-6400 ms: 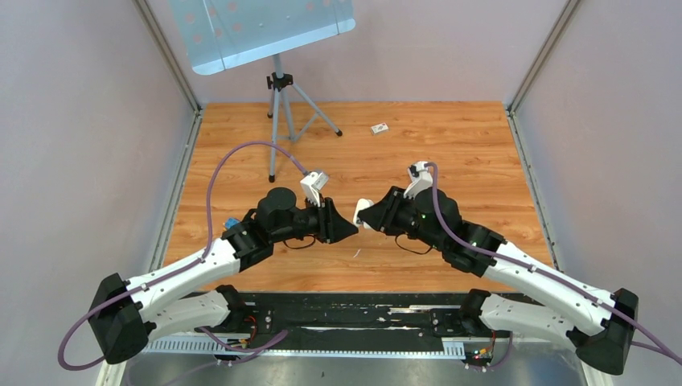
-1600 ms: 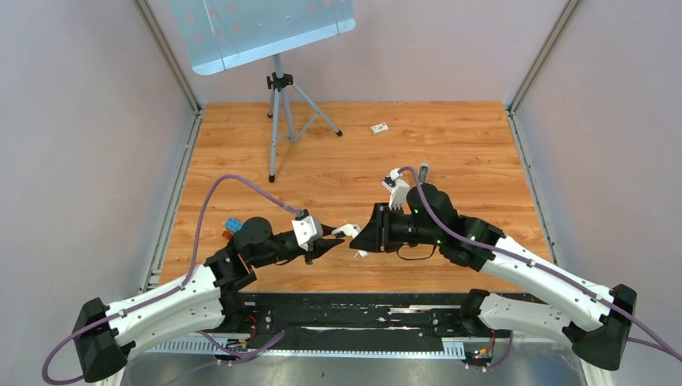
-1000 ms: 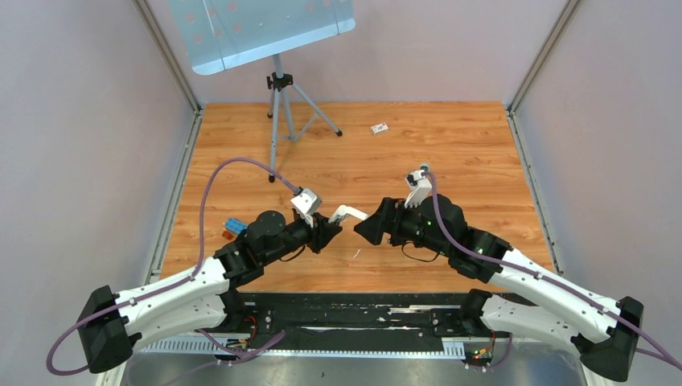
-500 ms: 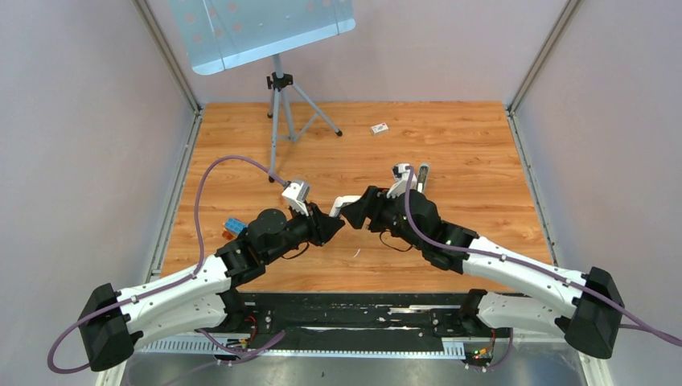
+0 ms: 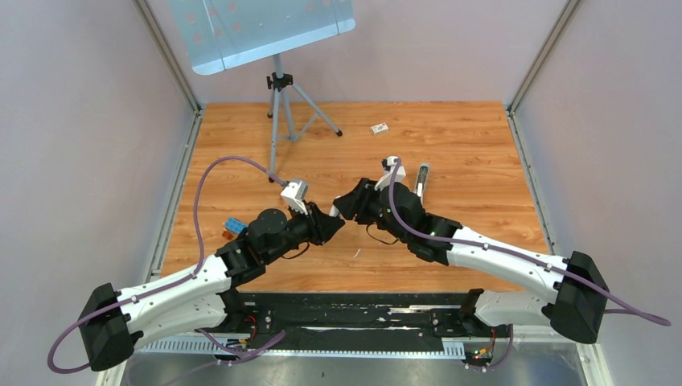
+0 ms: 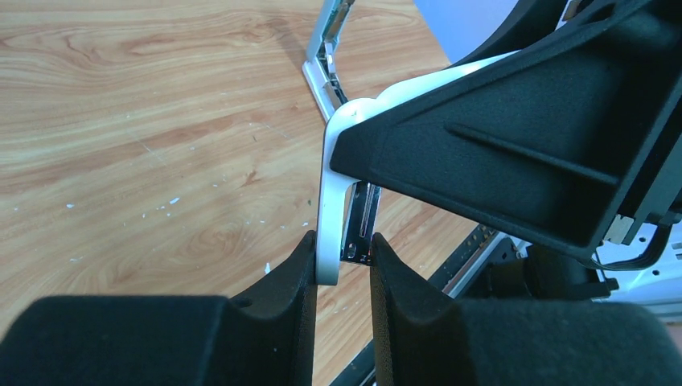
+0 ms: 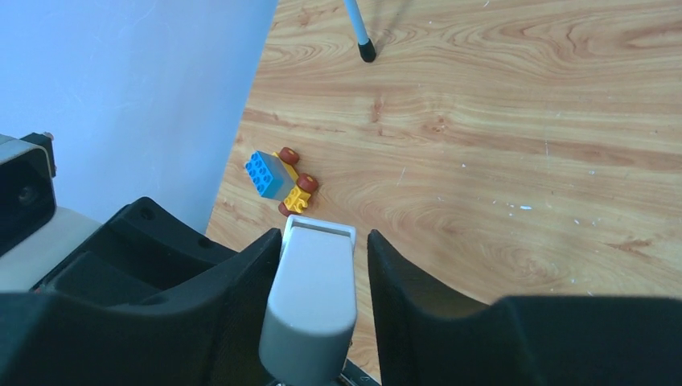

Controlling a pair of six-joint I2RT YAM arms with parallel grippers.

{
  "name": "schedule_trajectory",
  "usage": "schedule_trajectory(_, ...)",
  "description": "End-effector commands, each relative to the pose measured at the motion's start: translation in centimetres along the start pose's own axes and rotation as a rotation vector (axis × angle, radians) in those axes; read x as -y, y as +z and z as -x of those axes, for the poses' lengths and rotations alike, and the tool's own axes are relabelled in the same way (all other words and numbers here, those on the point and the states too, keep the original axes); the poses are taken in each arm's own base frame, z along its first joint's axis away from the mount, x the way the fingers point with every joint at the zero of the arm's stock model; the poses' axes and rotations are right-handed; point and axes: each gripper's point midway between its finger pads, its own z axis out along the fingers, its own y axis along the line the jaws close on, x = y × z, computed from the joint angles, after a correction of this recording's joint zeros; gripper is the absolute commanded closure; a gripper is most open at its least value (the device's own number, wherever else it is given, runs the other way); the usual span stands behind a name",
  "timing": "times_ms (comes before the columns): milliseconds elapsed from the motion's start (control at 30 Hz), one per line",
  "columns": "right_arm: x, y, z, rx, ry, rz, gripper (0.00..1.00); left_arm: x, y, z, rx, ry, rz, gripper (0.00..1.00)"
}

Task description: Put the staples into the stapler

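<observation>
The stapler (image 5: 338, 211), white-grey with a black metal channel, hangs in the air between both grippers. My left gripper (image 5: 333, 222) is shut on one end of it; in the left wrist view (image 6: 342, 256) the fingers pinch the white shell (image 6: 328, 217) and the channel. My right gripper (image 5: 346, 203) is round the other end. In the right wrist view (image 7: 322, 239) the stapler (image 7: 310, 297) touches one finger, with a gap to the other. A second stapler, grey with a metal channel, lies on the table behind the right arm and shows in the left wrist view (image 6: 326, 48).
A small white printed box (image 5: 380, 128) lies at the back. A tripod (image 5: 278, 96) with a pale board stands back left; one foot shows in the right wrist view (image 7: 366, 55). A blue and yellow toy (image 5: 233, 226) lies by the left arm, and shows in the right wrist view (image 7: 280, 181).
My left gripper shifted the stapler a little and turned it. My right arm swung left and came in round the stapler's free end, uncovering the second stapler on the table.
</observation>
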Motion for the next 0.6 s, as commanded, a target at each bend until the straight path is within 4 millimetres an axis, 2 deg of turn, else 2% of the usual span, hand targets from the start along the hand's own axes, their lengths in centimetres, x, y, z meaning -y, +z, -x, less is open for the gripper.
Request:
schedule_trajectory(0,-1.1,0.4,0.0,-0.010,0.005,0.011,0.58,0.7,0.1,1.8,0.070,-0.010,-0.018,1.00)
schedule_trajectory(100,-1.0,0.5,0.0,-0.012,-0.003,0.006,0.69,0.2,0.1,1.6,0.066,0.002,0.004,0.99)
schedule_trajectory(133,-0.9,0.5,-0.1,-0.013,-0.005,0.000,0.72,0.0,0.0,1.6,0.064,0.005,0.011,0.94)
schedule_trajectory(200,-0.6,0.5,0.0,-0.009,-0.010,-0.008,0.75,-0.2,0.0,1.6,0.064,0.012,0.025,0.83)
schedule_trajectory(367,0.7,0.3,1.1,0.025,-0.050,-0.071,0.78,-1.0,-0.5,1.7,0.056,0.039,0.069,0.48)
schedule_trajectory(500,3.9,0.2,1.9,-0.010,-0.112,-0.185,0.78,-2.3,-1.4,1.4,0.028,0.086,0.129,0.19)
schedule_trajectory(567,5.9,0.5,1.9,-0.049,-0.136,-0.251,0.78,-3.0,-1.9,1.4,0.018,0.117,0.164,0.09)
